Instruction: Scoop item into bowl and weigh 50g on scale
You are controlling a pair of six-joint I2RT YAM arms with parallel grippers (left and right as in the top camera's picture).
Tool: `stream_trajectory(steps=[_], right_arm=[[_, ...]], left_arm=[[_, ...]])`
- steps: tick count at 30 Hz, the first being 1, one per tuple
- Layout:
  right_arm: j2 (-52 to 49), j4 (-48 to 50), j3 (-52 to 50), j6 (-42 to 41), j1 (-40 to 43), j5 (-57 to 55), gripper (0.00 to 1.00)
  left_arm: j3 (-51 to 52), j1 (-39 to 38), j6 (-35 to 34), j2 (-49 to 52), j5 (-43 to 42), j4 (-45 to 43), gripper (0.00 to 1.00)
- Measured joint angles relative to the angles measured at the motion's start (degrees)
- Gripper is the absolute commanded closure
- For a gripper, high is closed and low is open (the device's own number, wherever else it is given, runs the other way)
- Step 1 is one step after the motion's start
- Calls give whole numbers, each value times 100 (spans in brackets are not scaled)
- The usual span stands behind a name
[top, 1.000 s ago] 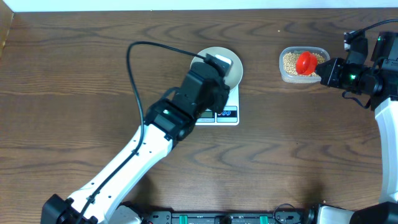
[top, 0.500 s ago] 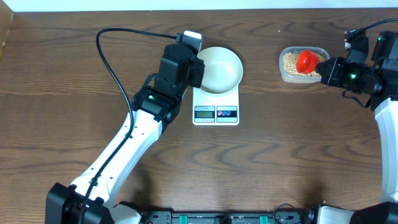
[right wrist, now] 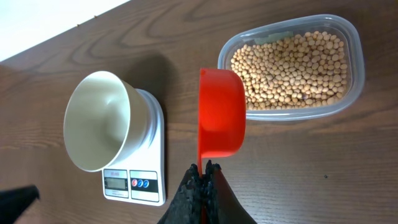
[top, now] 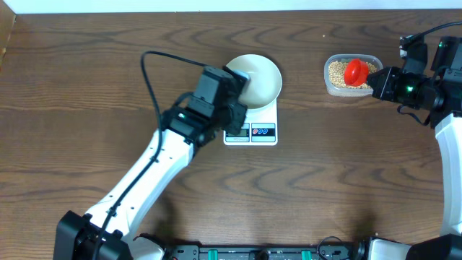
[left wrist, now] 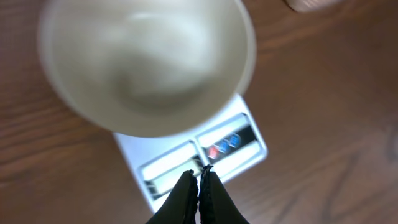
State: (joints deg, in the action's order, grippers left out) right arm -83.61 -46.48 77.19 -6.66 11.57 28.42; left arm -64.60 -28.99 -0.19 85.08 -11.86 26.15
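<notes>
Tabletop (top: 346, 166) shows between scale (top: 263, 132) edge and tub (top: 332, 91).

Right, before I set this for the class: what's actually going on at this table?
Two robot arms are set up to weigh beans. The right gripper is shut on the handle of a red scoop, held by the clear tub of beans. The white bowl sits empty on the scale. The left gripper, shut and holding nothing, hovers over the scale's front edge near the display and buttons. No beans have reached the bowl yet.
</notes>
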Motion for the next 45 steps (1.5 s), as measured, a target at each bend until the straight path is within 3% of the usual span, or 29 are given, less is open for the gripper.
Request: stream_trajectory(steps=[9,26,45], right_arm=[[0,-96,0,48,0,2,99],[2,-256,0,85,0,-111,99],[2,-284,0,127,0,-190,99]], left_arm=[[492,-638,0,2,20,0,93],[960,-638,258,1539,321,-1700,93],[918,-636,308,1967,321,-2347,93]])
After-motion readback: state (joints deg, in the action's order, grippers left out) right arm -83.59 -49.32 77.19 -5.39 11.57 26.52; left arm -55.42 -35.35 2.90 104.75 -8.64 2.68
